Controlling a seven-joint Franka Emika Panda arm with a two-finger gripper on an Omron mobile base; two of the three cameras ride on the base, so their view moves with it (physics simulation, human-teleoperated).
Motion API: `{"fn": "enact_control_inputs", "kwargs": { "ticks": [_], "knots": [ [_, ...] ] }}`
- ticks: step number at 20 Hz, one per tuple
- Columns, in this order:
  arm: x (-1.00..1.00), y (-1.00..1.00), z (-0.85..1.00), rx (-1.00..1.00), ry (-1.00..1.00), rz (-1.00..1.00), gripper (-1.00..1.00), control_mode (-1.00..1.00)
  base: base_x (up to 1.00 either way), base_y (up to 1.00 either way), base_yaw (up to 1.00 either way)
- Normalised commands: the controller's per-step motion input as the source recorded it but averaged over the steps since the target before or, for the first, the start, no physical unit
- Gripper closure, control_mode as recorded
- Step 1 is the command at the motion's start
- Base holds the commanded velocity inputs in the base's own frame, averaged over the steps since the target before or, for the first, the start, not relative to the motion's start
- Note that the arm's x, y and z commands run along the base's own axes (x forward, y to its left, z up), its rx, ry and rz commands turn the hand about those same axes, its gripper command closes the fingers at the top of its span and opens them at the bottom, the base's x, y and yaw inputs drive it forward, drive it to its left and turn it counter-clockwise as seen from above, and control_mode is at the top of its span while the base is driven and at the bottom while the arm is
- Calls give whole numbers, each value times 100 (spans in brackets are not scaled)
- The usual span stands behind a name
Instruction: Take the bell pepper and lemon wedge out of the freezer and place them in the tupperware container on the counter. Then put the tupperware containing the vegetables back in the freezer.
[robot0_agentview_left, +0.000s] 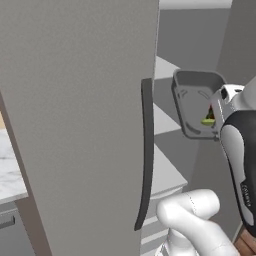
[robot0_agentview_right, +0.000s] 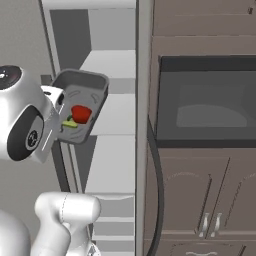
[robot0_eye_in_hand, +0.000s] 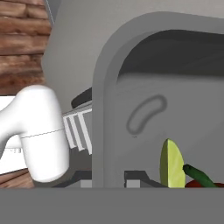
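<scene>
Hand view puts my fingers (robot0_agentview_right: 59, 120) somewhere on the shallow grey opaque tupperware tray (robot0_agentview_right: 95, 82); how wide they stand I cannot tell. Glossy red bell pepper (robot0_agentview_right: 81, 113) and pale lemon wedge (robot0_eye_in_hand: 171, 164) sit inside. Brown wood lies at ten o'clock beyond.

Both base views flank the open freezer (robot0_agentview_left: 75, 125) — sharing its shelves (opposite sides) — while the hand view sits close against the tupperware container (robot0_eye_in_hand: 105, 109).
</scene>
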Motion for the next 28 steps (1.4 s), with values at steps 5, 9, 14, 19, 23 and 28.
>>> {"fn": "enact_control_inputs", "kwargs": {
  "ticks": [5, 9, 14, 19, 23, 28],
  "knots": [
    [33, -1, 15, 0, 0, 0, 100, -100, 0, 0, 0],
    [38, -27, 20, 0, 0, 0, 100, -100, 0, 0, 0],
    [54, -25, 13, 0, 0, 0, 100, -100, 0, 0, 0],
    [59, -15, 11, 3, 1, 0, 100, -100, 0, 0, 0],
    [59, 0, 1, 0, 1, 0, 100, -100, 0, 0, 0],
    [60, 0, 0, 0, 0, 2, 100, -100, 0, 0, 0]
  ]
}}
